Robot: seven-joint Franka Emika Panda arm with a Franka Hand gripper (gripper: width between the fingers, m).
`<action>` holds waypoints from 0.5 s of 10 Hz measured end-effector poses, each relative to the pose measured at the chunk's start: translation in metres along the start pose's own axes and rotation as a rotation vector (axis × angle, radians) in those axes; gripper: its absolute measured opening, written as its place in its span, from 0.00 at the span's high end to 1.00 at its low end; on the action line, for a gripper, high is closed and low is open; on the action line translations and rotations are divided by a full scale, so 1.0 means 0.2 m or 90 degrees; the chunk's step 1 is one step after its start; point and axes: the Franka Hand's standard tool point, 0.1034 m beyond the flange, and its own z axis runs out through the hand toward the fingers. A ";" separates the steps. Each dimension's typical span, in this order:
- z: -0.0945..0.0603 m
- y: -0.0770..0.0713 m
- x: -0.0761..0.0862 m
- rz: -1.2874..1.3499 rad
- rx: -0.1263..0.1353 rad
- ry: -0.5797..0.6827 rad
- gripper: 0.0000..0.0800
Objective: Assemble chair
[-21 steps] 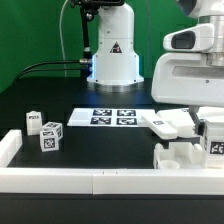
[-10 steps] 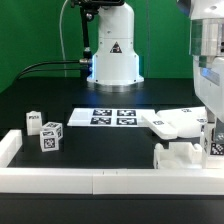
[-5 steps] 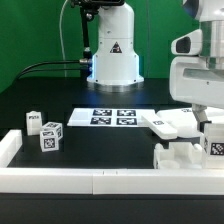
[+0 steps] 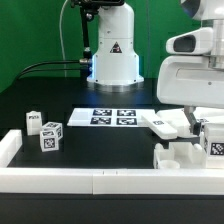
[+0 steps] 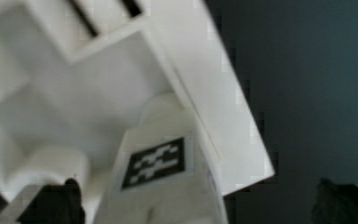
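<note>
My gripper (image 5: 202, 203) has its jaws spread wide and holds nothing. In the wrist view the two dark fingertips (image 5: 51, 205) sit far apart, and a white tagged chair piece (image 5: 158, 150) lies between them with bare tabletop (image 5: 318, 100) showing beside it. In the exterior view I hang over the chair parts (image 4: 185, 155) clustered at the tabletop's front corner on the exterior view's right, against the white border rail (image 4: 100, 180). A flat panel (image 4: 168, 122) lies just behind them. Three small tagged blocks (image 4: 51, 136) stand near the edge on the exterior view's left, and the marker board (image 4: 113, 117) lies mid-table, in front of my base
</note>
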 end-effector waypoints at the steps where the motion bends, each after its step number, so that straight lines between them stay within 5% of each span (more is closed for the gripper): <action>1: 0.00 0.00 0.00 0.020 -0.001 -0.001 0.19; 2: 0.00 0.00 0.00 0.039 -0.001 -0.001 0.33; 3: 0.00 0.00 0.00 0.055 -0.001 -0.001 0.33; 4: 0.01 0.00 0.00 0.110 -0.001 -0.001 0.56; 5: 0.01 0.01 0.00 0.161 -0.002 -0.001 0.64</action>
